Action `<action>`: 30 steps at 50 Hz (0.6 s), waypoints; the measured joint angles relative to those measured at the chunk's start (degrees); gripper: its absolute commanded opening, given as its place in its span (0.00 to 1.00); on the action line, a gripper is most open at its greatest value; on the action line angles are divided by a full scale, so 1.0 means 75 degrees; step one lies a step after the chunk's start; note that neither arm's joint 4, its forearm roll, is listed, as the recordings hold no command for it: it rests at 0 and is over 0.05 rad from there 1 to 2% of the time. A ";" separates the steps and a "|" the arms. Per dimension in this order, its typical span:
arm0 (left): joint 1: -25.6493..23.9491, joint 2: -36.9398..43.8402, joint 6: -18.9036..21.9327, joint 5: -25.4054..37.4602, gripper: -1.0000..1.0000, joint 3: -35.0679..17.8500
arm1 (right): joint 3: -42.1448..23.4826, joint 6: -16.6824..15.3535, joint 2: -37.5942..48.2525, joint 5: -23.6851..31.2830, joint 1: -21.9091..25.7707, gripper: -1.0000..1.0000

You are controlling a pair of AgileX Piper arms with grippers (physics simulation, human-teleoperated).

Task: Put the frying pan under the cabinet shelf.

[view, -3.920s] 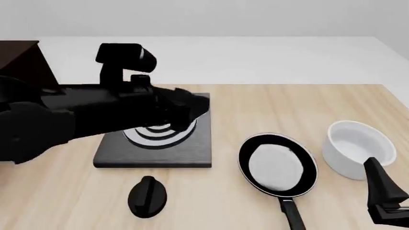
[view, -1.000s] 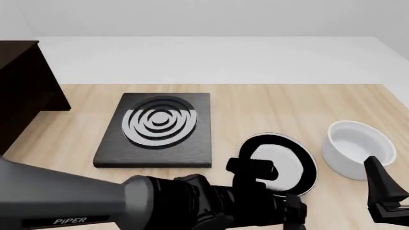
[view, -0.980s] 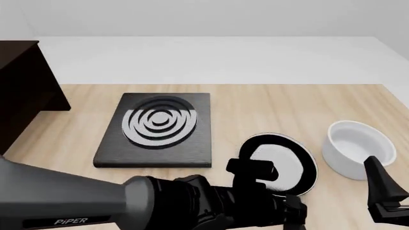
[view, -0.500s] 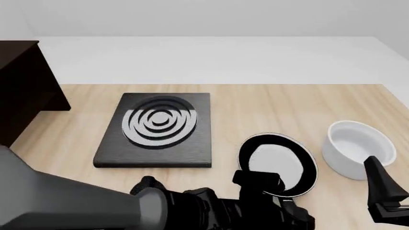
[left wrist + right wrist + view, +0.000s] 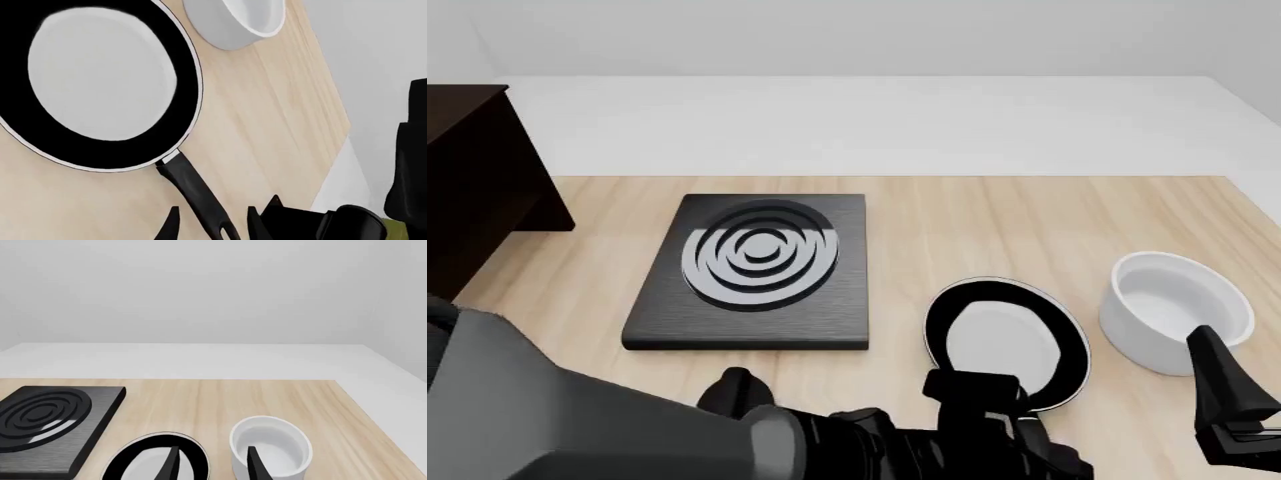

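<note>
Black fingers of the left pincer (image 5: 210, 226) stand wide apart on either side of the frying pan (image 5: 1008, 343)'s handle, not gripping it. The pan sits on the wooden worktop (image 5: 961, 230), its glossy inside bare. At its 3 o'clock stands the white bowl (image 5: 1174, 308), nothing in it. The right pincer (image 5: 210, 462) hangs open. The cabinet shelf (image 5: 481, 190) stands at the pan's 10 o'clock, well apart.

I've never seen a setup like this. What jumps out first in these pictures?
Probably the bulky left arm filling the near-left of the front view, its left gripper open astride the frying pan's handle. The frying pan gleams between a square stove plate with silver rings and a white bowl at the right.
</note>
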 measured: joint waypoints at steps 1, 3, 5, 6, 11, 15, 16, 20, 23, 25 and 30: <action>-0.0002 0.0018 -0.0009 -0.0018 1.00 0.0001 | 0.0000 0.0000 -0.0001 0.0001 0.0000 1.00; -0.0008 0.0051 -0.0029 -0.0057 1.00 0.0005 | 0.0000 0.0000 0.0000 0.0000 0.0000 1.00; -0.0009 0.0088 -0.0052 -0.0097 1.00 0.0010 | 0.0000 0.0000 0.0000 0.0000 0.0000 1.00; -0.0011 0.0104 -0.0062 -0.0117 1.00 0.0013 | 0.0000 0.0000 -0.0001 0.0001 0.0000 1.00; -0.0021 0.0179 -0.0111 -0.0210 1.00 0.0022 | 0.0000 0.0000 -0.0001 0.0001 0.0000 1.00; -0.0027 0.0232 -0.0149 -0.0274 1.00 0.0022 | 0.0001 0.0000 -0.0003 0.0003 0.0000 1.00; -0.0028 0.0245 -0.0159 -0.0291 1.00 0.0022 | 0.0001 0.0000 -0.0005 0.0004 0.0000 1.00; -0.0025 0.0308 -0.0188 -0.0355 1.00 0.0008 | 0.0000 0.0000 -0.0002 0.0002 0.0000 1.00; -0.0025 0.0355 -0.0210 -0.0403 1.00 -0.0003 | 0.0001 0.0000 -0.0003 0.0003 0.0000 1.00; -0.0023 0.0386 -0.0223 -0.0432 1.00 -0.0013 | 0.0000 0.0000 -0.0002 0.0002 0.0000 1.00; -0.0025 0.0473 -0.0262 -0.0523 1.00 -0.0031 | 0.0000 0.0000 0.0000 0.0000 0.0000 1.00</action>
